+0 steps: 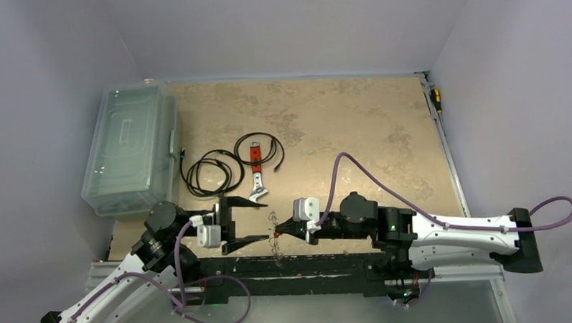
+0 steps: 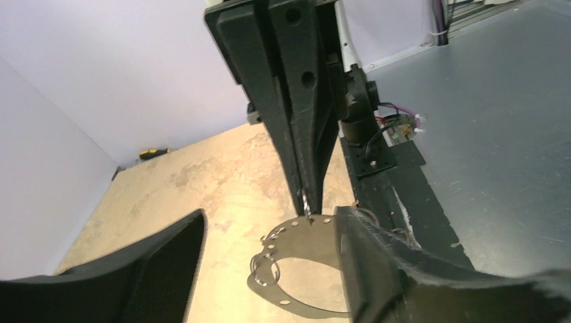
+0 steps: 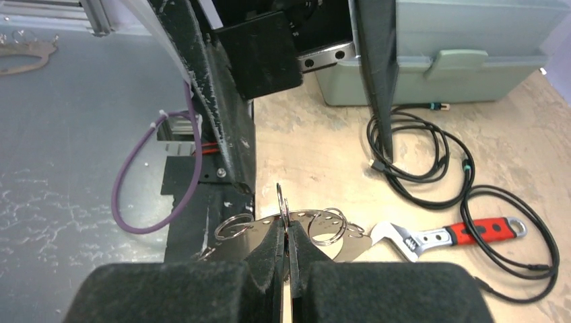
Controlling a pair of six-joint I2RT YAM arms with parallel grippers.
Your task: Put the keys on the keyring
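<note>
A flat silvery crescent plate point(image 2: 306, 237) with a row of holes is held in the air above the table's near edge point(image 1: 275, 231). Several small split rings hang in its holes point(image 3: 328, 225). I see no key-shaped pieces and no large wire loop. My right gripper point(image 3: 287, 232) is shut on one small split ring point(image 3: 281, 202), held upright at the plate's edge. It also shows in the left wrist view point(image 2: 306, 202). My left gripper point(image 2: 269, 222) is open, with one finger on each side of the plate point(image 1: 253, 221), not touching it. Its right finger hides part of the plate.
A red-handled wrench point(image 1: 256, 178) and black coiled cables point(image 1: 212, 171) lie just beyond the grippers. A clear lidded box point(image 1: 128, 149) stands at the left. A screwdriver point(image 1: 435, 99) lies at the far right edge. The black base rail point(image 1: 308, 265) runs below the plate, on the near side.
</note>
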